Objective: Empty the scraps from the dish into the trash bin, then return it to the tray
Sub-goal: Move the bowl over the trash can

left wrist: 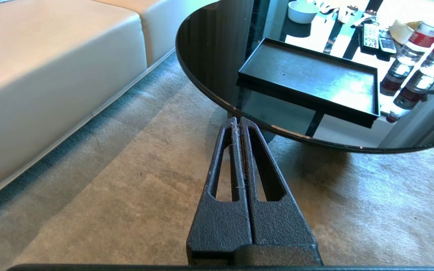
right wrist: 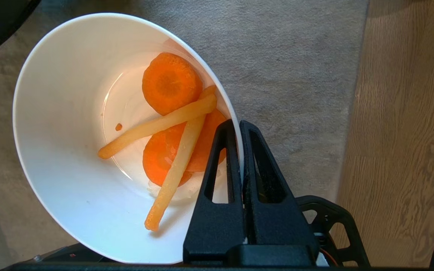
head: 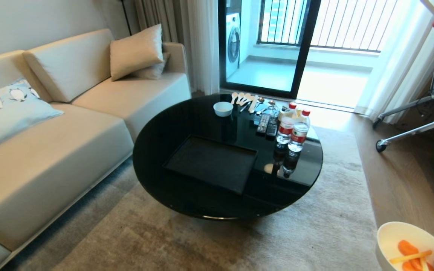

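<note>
The right gripper (right wrist: 238,126) is clamped on the rim of the dish (right wrist: 66,113), one finger inside and one outside, holding it tilted above the carpet (right wrist: 285,67) beside the wooden floor (right wrist: 405,113). The scraps (right wrist: 171,124), orange slices crossed by pale strips, lie inside the dish. The tray (head: 213,162) sits bare on the round black worktop (head: 164,131). The left gripper (left wrist: 238,121) hangs closed and holding nothing above the carpet, near the worktop's edge.

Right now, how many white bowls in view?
2. Small white round bowl sits on the glossy black round tabletop's far side; deep white round bowl, holding scraps, is pinched at its rim by the right gripper.
</note>
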Available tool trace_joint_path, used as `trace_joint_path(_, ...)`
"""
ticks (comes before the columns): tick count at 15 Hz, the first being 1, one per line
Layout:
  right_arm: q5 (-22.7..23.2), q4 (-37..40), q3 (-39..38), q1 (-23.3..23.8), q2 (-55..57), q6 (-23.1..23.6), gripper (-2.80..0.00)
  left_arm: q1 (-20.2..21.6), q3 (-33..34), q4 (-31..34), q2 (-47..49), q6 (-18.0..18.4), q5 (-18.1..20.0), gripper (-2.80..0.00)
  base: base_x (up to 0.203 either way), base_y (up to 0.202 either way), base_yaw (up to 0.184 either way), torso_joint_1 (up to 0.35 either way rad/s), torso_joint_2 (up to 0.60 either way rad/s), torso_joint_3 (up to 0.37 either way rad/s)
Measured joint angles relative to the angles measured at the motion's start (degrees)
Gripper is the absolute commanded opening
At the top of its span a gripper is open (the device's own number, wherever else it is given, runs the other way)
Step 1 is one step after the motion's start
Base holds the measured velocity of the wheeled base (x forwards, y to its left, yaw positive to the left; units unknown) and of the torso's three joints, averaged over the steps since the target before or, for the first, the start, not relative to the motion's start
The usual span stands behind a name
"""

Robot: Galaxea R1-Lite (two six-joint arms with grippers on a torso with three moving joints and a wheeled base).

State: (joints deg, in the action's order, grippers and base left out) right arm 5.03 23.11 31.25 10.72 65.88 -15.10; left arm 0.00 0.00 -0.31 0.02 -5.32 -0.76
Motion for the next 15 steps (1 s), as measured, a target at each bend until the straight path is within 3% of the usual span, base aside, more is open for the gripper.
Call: trace_joint_path(15, 0.11, -0.20, 0.01, 0.26, -2.66, 1.72, -2.80, 0.00, 0.00, 0.00, 0.00, 0.00, 0.02, -2.80, 0.000, 0.000, 0.000, 0.000, 0.00, 0.000)
